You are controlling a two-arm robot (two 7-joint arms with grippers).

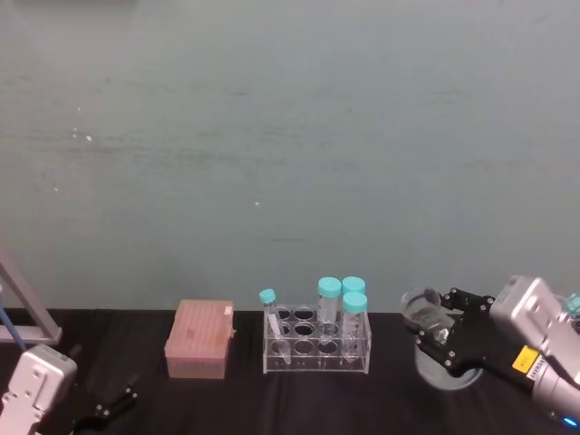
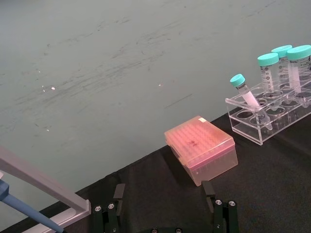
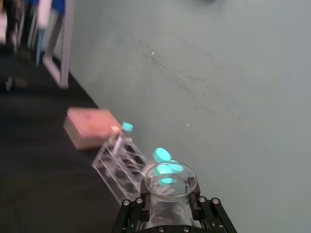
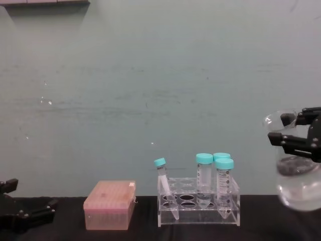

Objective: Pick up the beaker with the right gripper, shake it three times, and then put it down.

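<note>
Right up close, the right gripper [image 3: 170,199] is clamped on the neck of the beaker [image 3: 170,177], with a black finger on either side of the glass just under the flared rim. From the chest, that gripper [image 4: 291,131] holds the beaker [image 4: 298,193] off to the right of the clear tube rack [image 4: 199,211]. The flask is tilted, neck leaning toward the rack, and its wide base looks clear of the black tabletop [image 4: 145,233]. Its rim rides higher than the caps in the rack.

The rack carries four teal-capped tubes [image 4: 204,178]: three stand upright at the end nearer the beaker, and a smaller one leans at the far end. Just beside the rack, on the side away from the beaker, sits a pink box [image 4: 109,205], lid shut.

Well beyond that box from the rack, the left gripper [image 2: 163,194] rests low over the tabletop, fingers [image 2: 116,194] spread apart, holding nothing. A pale green wall [image 4: 150,75] runs behind the rack.
</note>
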